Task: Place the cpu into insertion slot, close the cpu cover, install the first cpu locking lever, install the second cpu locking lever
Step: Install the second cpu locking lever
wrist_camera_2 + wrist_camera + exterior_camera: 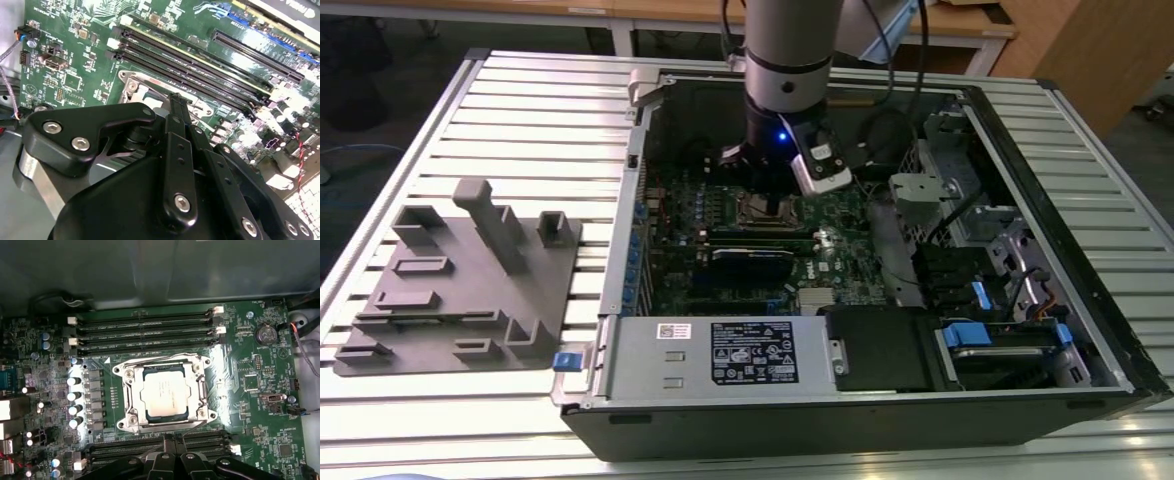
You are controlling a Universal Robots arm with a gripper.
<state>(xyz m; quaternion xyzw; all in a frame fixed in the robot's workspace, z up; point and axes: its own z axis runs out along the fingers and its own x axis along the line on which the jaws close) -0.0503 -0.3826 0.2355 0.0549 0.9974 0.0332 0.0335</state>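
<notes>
Here the cpu (pixel 163 397), a flat square chip with a pale silvery-tan top, lies seated in the insertion slot (pixel 135 410), and the cpu cover (pixel 165 362), a thin silver metal frame with a big square window, lies closed flat around it so the chip shows through the opening. The slot sits on the green motherboard (pixel 250 390), with long black memory slots (pixel 145 325) ranged at twelve o'clock of the chip in the first wrist view and another bank (pixel 125 445) at six o'clock. A row of small silver capacitors (pixel 74 402) stands at nine o'clock of the cover, and a round coin battery (pixel 265 333) lies toward two o'clock. The board is mounted inside an open black computer case (pixel 1067 300), which lies on its side on a ribbed metal table (pixel 520 110); a silver-grey labelled power supply box (pixel 750 352) fills the case at six o'clock of the slot in the exterior view. The arm (pixel 787 60) reaches straight down into the case, its gripper (pixel 172 440) hanging just above the slot with the two black fingers (pixel 178 150) pressed together, holding nothing. At nine o'clock of the case on the table sits a grey moulded fixture (pixel 460 280) with upright posts and shallow pockets.
</notes>
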